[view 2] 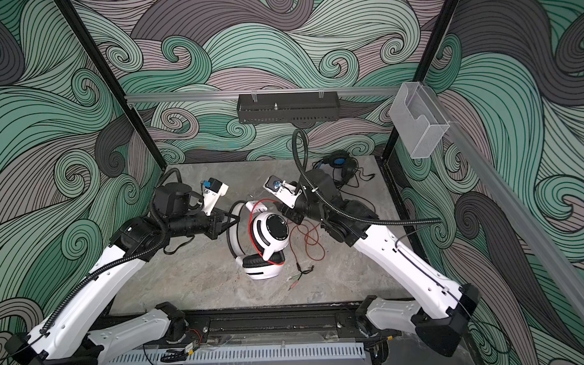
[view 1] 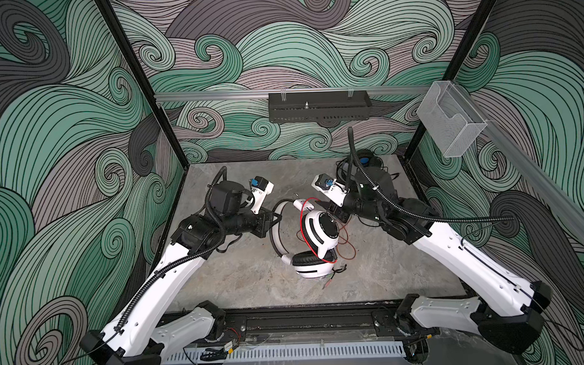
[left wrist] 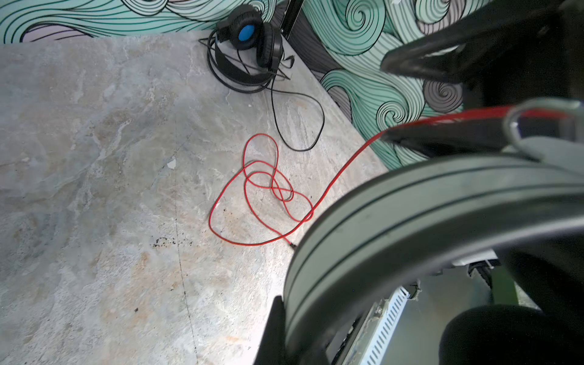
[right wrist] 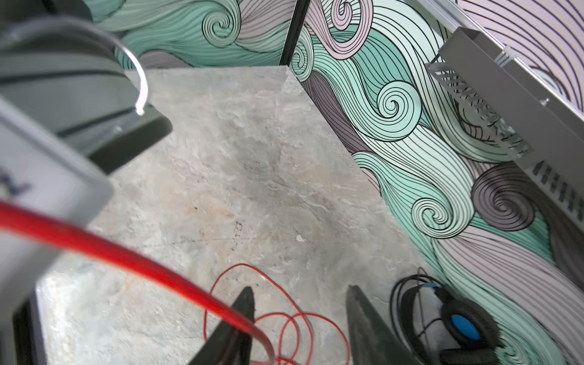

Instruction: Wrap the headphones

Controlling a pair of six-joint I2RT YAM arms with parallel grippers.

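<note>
Between the parted jaws of the right gripper the table lies bare, clear ahead to the wall; the raised red cord crosses one finger (loose loops litter the table below); black headphones block its outer side; white headphones fill the gap toward the left gripper; behind both claws, free tabletop.

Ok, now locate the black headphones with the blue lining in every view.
Top view: black headphones in the far right corner of the table, mostly hidden behind the right arm.
Top view: same corner, more exposed.
Left wrist view: against the wall, beyond the red cord.
Right wrist view: against the wall, past the red loops.
Shared landmark: the red cord's loose loops on the table.
</note>
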